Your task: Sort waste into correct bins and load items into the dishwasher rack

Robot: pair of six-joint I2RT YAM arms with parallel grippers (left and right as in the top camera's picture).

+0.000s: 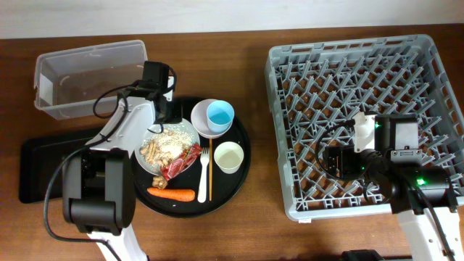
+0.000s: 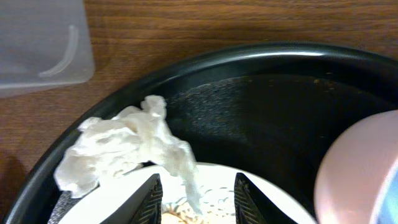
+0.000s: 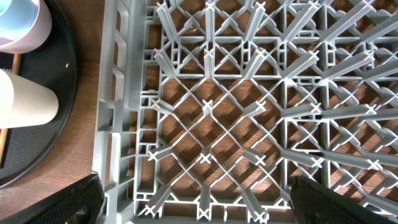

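In the left wrist view a crumpled white paper scrap (image 2: 124,149) lies over the rim of the white plate (image 2: 273,205). A thin tail of it hangs between the fingers of my left gripper (image 2: 198,178), which is partly open and touches it with neither finger. Overhead, my left gripper (image 1: 161,119) is at the plate's (image 1: 148,141) far edge. The plate holds pale crumbs (image 1: 165,145) and a red wrapper (image 1: 181,161). A carrot (image 1: 172,193) lies in front of it. My right gripper (image 3: 196,183) stands wide open over the grey dishwasher rack (image 3: 249,93), holding nothing.
The round black serving tray (image 1: 243,170) also carries a pink-sided bowl (image 1: 201,125) with a blue cup (image 1: 220,114) in it, a cream cup (image 1: 229,156), a white fork (image 1: 204,172) and a chopstick (image 1: 211,174). A clear tub (image 1: 87,76) stands at the back left, a shallow black tray (image 1: 40,170) at the left.
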